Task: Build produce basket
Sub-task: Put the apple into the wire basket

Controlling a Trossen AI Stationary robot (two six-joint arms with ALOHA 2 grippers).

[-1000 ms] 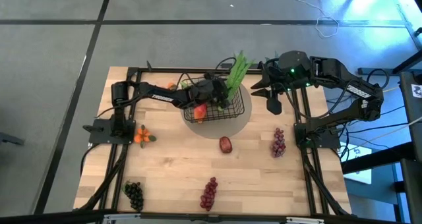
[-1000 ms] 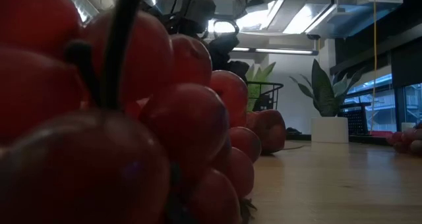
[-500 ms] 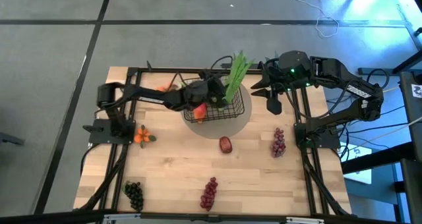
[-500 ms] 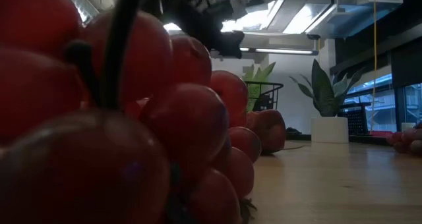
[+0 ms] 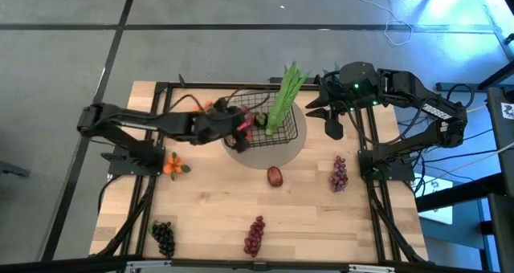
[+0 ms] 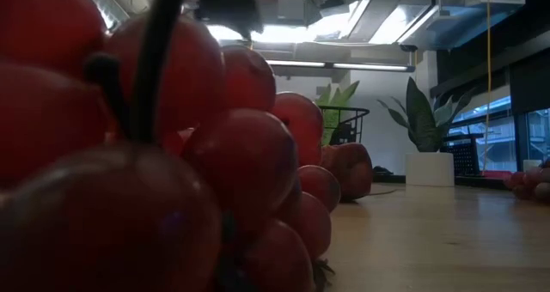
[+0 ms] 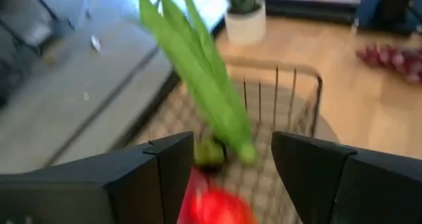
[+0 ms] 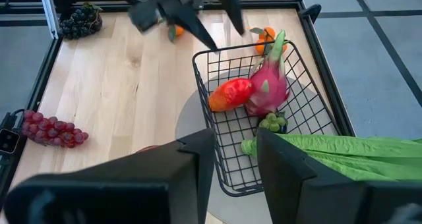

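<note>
Left tool (image 5: 239,127) hangs well above the basket's (image 5: 291,136) left rim, fingers apart and empty, wide enough that the left wrist view looks straight between them into the mesh. Right tool (image 5: 331,112) waits at the desk's (image 5: 209,209) back right corner beside the basket, fingers parted only narrowly, nothing in them.

Risk, as I judge it: the left tool is well above the wire, but a move too far down could clip the rim and shove the basket off the round grey mat (image 5: 295,150). The leafy stalk (image 5: 283,96) leans out over the back rim; a bump could tip it out.

The basket sits at the back middle of the desk, on the mat. Inside: mango (image 8: 230,94), dragon fruit (image 8: 270,85), a small green fruit (image 8: 271,122) and the foot of the stalk.

Still loose on the desk:
- red round fruit (image 5: 275,176), just in front of the basket
- red grape bunch (image 5: 340,173), right edge
- another red bunch (image 5: 255,234), front middle
- dark grape bunch (image 5: 164,238), front left corner
- oranges (image 5: 172,165), left edge
</note>
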